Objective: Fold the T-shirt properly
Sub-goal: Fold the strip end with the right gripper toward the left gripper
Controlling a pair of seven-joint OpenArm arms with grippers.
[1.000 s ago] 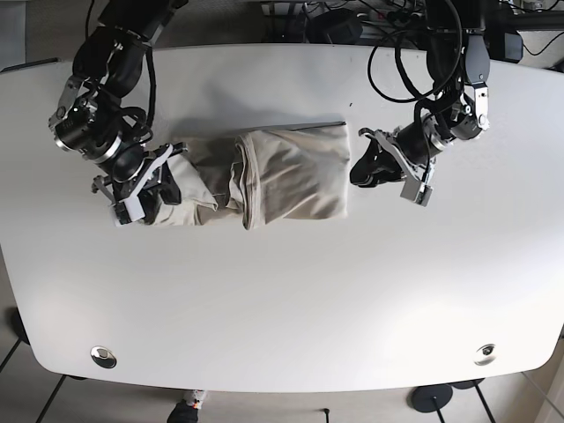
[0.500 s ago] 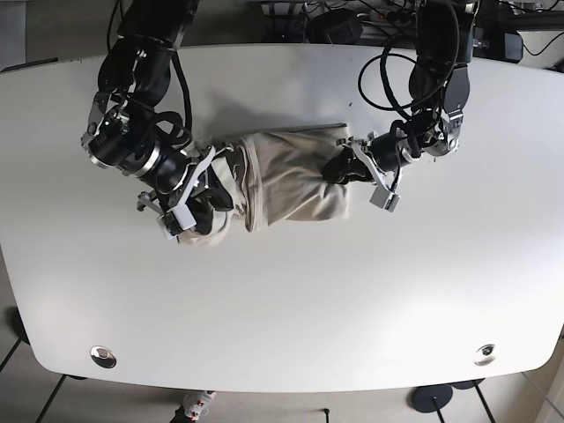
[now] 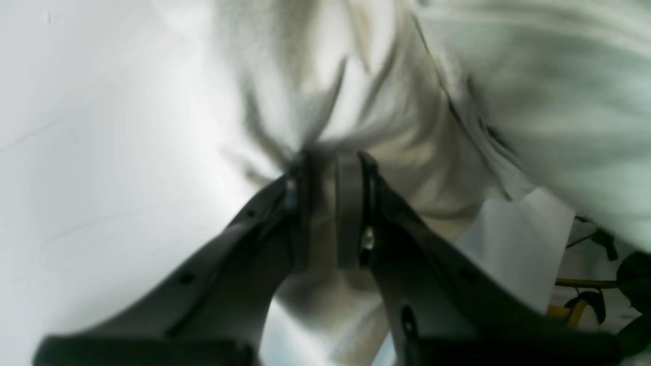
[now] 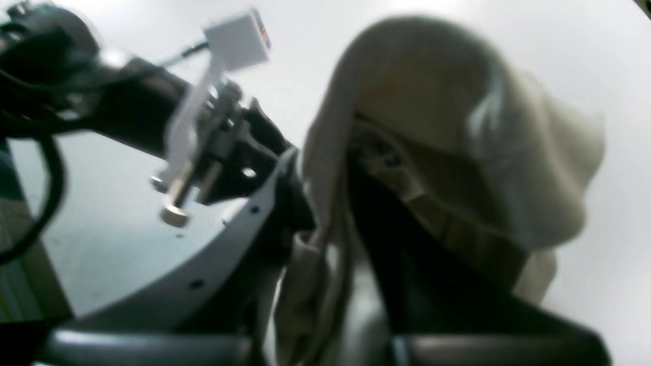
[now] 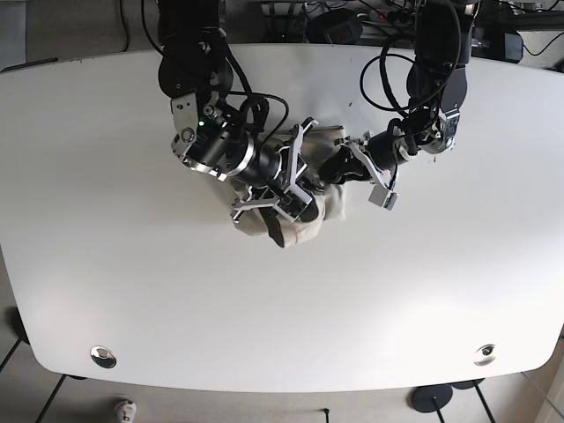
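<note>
The beige T-shirt (image 5: 304, 231) lies bunched in a small heap at the middle of the white table (image 5: 132, 291). My right gripper (image 5: 295, 198) hangs over that heap, shut on a fold of the T-shirt (image 4: 457, 127), which drapes over one finger; the right gripper (image 4: 330, 213) has cloth pinched between its fingers. At the heap's right edge my left gripper (image 5: 337, 167) is low. In the left wrist view the left gripper (image 3: 329, 162) is shut, its empty fingers pressing down on the T-shirt (image 3: 407, 127). Most of the cloth is hidden under the right arm.
Both arms crowd the table's centre, the left arm (image 4: 127, 112) close beside my right fingers. Black cables (image 5: 388, 70) loop above the far edge. Two round metal fittings (image 5: 103, 356) (image 5: 484, 354) sit near the front corners.
My right arm swung from the table's left to the centre, carrying the shirt's left end over the rest. The spread cloth collapsed into a heap. The left gripper closed in on the right edge and stayed.
</note>
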